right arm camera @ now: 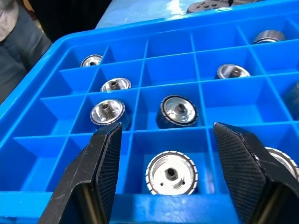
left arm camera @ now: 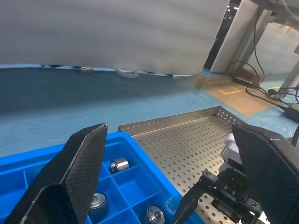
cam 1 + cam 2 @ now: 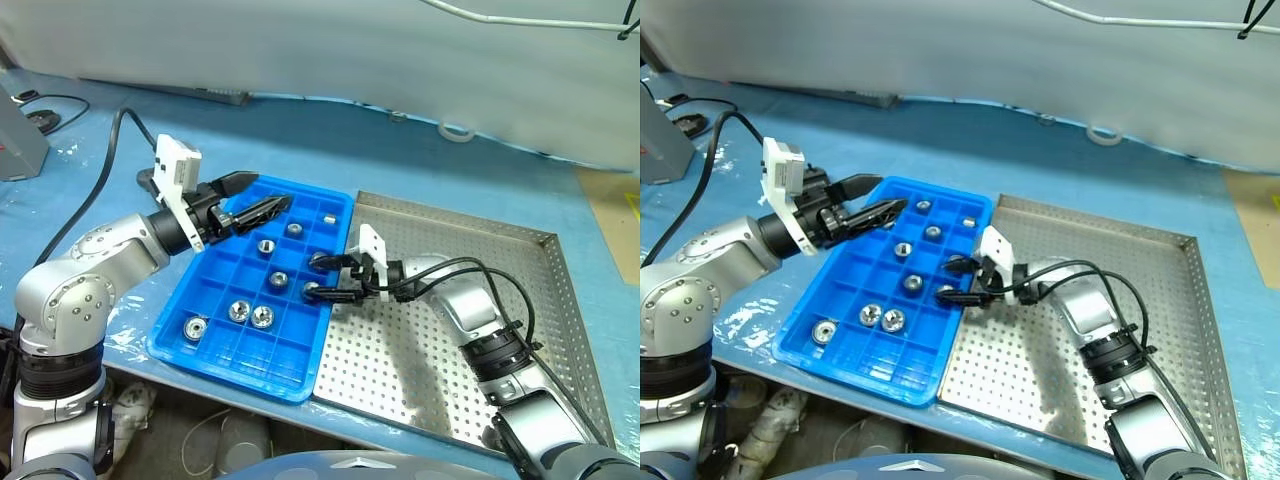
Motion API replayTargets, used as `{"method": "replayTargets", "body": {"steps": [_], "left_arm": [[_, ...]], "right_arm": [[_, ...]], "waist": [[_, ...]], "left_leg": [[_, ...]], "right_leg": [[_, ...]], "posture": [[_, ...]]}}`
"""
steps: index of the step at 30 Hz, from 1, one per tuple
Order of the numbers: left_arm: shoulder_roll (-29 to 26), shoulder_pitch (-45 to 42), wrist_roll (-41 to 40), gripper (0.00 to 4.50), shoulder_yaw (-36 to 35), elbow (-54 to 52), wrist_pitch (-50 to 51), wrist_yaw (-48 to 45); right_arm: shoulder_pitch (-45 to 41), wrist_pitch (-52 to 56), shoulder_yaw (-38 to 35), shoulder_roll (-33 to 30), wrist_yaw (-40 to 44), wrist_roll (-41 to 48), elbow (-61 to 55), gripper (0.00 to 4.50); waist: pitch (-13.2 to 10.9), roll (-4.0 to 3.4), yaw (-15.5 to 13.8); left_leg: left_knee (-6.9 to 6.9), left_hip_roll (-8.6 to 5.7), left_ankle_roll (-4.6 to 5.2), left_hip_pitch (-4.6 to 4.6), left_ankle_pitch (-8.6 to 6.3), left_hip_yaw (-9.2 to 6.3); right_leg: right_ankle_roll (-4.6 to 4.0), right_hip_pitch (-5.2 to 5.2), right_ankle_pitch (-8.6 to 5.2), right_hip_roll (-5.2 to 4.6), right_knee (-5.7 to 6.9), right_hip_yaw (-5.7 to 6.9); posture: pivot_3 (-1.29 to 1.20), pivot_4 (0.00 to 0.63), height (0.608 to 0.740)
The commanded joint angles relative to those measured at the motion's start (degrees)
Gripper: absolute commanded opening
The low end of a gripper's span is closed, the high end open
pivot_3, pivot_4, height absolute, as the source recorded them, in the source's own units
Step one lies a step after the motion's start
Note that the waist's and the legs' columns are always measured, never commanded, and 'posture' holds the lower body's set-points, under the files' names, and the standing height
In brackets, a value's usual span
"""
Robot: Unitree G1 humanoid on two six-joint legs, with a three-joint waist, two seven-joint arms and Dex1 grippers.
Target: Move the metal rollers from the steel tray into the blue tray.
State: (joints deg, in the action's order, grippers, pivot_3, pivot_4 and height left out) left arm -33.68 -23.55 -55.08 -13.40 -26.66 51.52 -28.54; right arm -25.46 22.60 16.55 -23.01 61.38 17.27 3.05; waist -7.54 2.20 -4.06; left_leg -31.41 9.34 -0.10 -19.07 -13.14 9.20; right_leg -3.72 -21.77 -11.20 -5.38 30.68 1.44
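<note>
From the left eye view, the blue tray point(image 3: 300, 372) lay on the table with its long side touching the steel tray point(image 3: 520, 300), whose perforated floor looked bare of parts. The metal rollers point(image 3: 250, 314) sat singly in compartments of the blue tray, three along the near end and others toward the far end. The right gripper point(image 3: 322, 277) reached over the shared edge, its tips inside the blue tray's side nearest the steel tray. The left gripper point(image 3: 252, 197) hovered above the blue tray's far corner.

From the right eye view, the same layout showed; the right gripper's two black fingers stood apart, with nothing gripped between them.

In the left wrist view, the left gripper's fingers point(image 2: 70, 177) were spread wide and empty, framing the blue tray's corner and the steel tray beyond.

In the right wrist view, the right gripper's fingers point(image 1: 100, 163) stood parted either side of a roller point(image 1: 171, 174) resting flat in the compartment at the tray's near edge, apparently not gripping it.

The step looked like a release. To do it well, the fingers should open fully clear of the roller, then lift straight up so neither pad catches the compartment walls or tips the piece out.
</note>
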Motion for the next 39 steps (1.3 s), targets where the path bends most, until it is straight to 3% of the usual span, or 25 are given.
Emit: {"method": "replayTargets", "body": {"steps": [1,8,12,18,39], "left_arm": [[-0.76,-0.88,-0.29,4.50,-1.63,-0.34,-1.86,-0.56],[-0.36,-2.83,0.20,4.50,0.60,2.38,-2.73,-2.86],[1.03,-3.91,1.31,4.50,2.80,3.78,-3.97,-4.28],[1.85,-5.20,2.79,4.50,4.34,5.17,-4.83,-5.32],[1.33,-5.86,2.26,4.50,4.52,5.12,-3.66,-6.39]], "right_arm": [[0.16,2.58,-5.10,-2.60,0.58,4.10,-5.02,3.25],[6.33,13.29,-10.80,-15.87,7.03,13.24,-18.97,3.25],[12.81,8.29,-7.89,-23.39,8.79,7.14,-21.50,3.25],[13.29,9.44,-10.90,-21.08,4.76,9.50,-21.24,3.25],[16.16,6.22,-9.74,-18.86,2.66,7.79,-21.01,3.25]], "waist": [[-0.01,0.00,-0.01],[-0.01,-0.01,-0.07],[0.00,0.01,0.05],[0.00,0.01,0.71],[0.01,0.02,0.34]], "left_leg": [[0.00,0.00,0.00,0.00,0.00,0.00],[0.04,-0.01,0.04,0.02,0.02,0.00],[0.06,0.01,0.08,0.05,0.03,0.02],[0.06,0.09,-0.03,0.14,0.04,0.11],[0.03,0.10,0.20,0.09,0.11,0.12]], "right_leg": [[0.00,0.00,0.00,0.00,0.00,0.00],[0.00,0.02,0.00,0.01,-0.05,-0.02],[0.01,0.05,0.00,0.01,-0.10,-0.02],[0.06,0.14,-0.03,0.01,-0.10,-0.08],[0.11,0.03,-0.07,0.03,-0.06,-0.05]], "posture": [[0.10,0.150,0.740],[0.05,0.150,0.740],[0.02,0.150,0.740],[0.00,0.150,0.740],[-0.02,0.150,0.740]]}}
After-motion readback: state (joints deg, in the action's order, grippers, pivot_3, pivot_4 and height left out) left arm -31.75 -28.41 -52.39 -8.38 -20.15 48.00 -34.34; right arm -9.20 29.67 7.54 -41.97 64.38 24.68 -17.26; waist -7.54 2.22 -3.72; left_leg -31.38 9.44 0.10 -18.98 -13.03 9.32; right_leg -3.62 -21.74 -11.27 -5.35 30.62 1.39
